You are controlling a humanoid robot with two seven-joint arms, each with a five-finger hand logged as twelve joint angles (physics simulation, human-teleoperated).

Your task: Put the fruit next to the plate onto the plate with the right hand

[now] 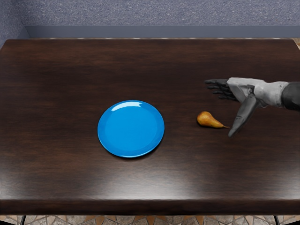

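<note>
Just beside pear (pixel 207 120), right hand (pixel 246 93), fingers (pixel 216 86) spread, blue plate (pixel 131 128) apart on table (pixel 70 70).

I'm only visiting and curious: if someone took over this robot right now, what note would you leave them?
Right hand: open, holding nothing, hovering beside the pear, thumb pointing down near its stem.
Left hand: out of view.
The pear lies on the table between the blue plate and that hand, apart from the plate.
Done: the reach only.
Left: grasp the pear, carry it over, set it on the plate.
</note>
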